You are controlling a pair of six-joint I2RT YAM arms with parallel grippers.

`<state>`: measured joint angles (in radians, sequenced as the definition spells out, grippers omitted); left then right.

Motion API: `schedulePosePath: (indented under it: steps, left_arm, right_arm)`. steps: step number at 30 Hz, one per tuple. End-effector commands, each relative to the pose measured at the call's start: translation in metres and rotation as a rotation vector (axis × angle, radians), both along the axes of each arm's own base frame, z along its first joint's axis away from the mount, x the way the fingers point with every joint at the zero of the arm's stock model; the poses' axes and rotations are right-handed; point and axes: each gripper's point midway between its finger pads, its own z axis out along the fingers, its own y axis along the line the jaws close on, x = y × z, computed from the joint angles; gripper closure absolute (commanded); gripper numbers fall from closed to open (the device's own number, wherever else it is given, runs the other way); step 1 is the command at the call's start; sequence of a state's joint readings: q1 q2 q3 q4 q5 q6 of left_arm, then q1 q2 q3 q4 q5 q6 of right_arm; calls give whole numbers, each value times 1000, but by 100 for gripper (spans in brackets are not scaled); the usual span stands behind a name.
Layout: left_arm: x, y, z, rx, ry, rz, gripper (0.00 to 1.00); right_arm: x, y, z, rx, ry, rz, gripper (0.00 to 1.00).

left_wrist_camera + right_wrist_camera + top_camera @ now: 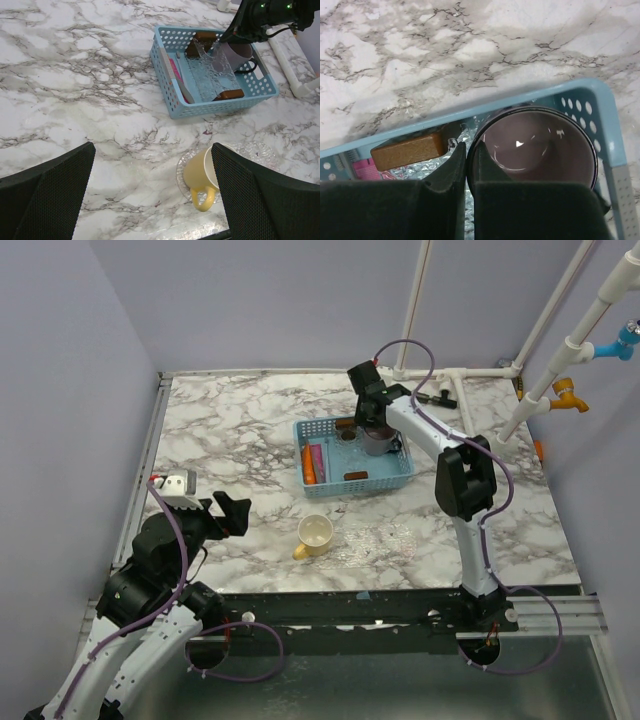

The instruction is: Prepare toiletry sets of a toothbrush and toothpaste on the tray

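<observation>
A blue basket [400, 480] [210, 107] stands mid-table. Inside lies a clear textured tray [212, 80] with brown wooden handles [407, 151]. Against the basket's left wall lie a pink item [318, 454] [176, 70] and an orange one [308, 466], seemingly toothbrush and toothpaste; which is which I cannot tell. A mauve mug [382, 443] [540, 145] stands in the basket's back right corner. My right gripper [372, 428] [468, 150] is shut on its rim, one finger inside and one outside. My left gripper [232, 512] [152, 150] hangs open above bare marble at the near left.
A yellow mug [316, 533] [200, 172] stands on a clear glass plate [181, 167] in front of the basket. White pipes [450, 375] run along the back right, with blue and orange taps [570, 395] beyond the table's right edge.
</observation>
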<state>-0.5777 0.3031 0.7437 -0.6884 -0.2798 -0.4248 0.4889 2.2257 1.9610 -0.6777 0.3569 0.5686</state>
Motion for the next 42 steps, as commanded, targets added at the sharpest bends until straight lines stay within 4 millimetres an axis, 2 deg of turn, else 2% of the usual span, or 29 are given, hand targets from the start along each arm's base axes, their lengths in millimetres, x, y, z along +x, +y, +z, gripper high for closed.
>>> schedulePosePath:
  steps: [1,10,26,34,42]
  left_arm:
    - [1,0,2,5,-6,-2,1]
    - [0,0,4,-2,-15,-5,1]
    - [-2,-1,6,-11,-23,-15,1]
    - [-2,-1,5,-11,-20,-17,1]
    - [-2,-2,5,-12,-20,-17,1]
  right_arm:
    - [2,0,-6,9,15,12,99]
    - [-5,-6,27,18,-30,14,100]
    - [-27,-29,117,29,-193,-19,99]
    - [-61,-34,156,29,-235,13,99]
    - [-114,-40,161,10,-211,56,99]
